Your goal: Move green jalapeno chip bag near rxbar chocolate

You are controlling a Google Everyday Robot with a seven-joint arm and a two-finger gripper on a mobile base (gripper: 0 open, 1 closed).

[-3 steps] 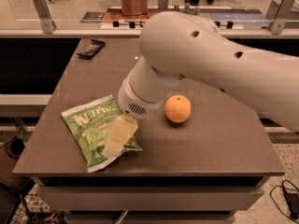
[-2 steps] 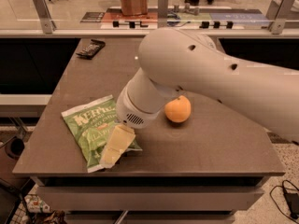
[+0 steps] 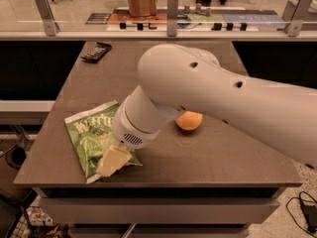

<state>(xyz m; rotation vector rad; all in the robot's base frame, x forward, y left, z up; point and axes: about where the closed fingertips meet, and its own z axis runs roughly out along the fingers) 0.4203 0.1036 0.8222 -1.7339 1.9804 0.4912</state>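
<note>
The green jalapeno chip bag (image 3: pixel 91 133), a crinkly green snack bag with white lettering and white ends, lies flat in the lower left of the frame, on the front left corner of the dark grey-brown table (image 3: pixel 228 157). The pale cream gripper (image 3: pixel 113 161) is directly above the lower right part of this bag and covers it there; it seems to touch the bag, but I cannot tell if it is spread, pressed together or pinching the foil. The thick white robot arm (image 3: pixel 208 88) comes in from the right edge of the frame and bends down to the gripper, and it hides the right edge of the bag.

The rxbar chocolate (image 3: pixel 96 52), a small flat nearly black wrapped bar, lies in the upper left of the frame at the far left corner of the table, well apart from the bag and from the gripper. A round orange fruit (image 3: pixel 189 120) sits near the middle of the frame, partly under the arm.

At the top centre, behind the table, stands a brown box-like container (image 3: pixel 141 3) with something yellowish sticking out of it; what it is, I cannot tell.
</note>
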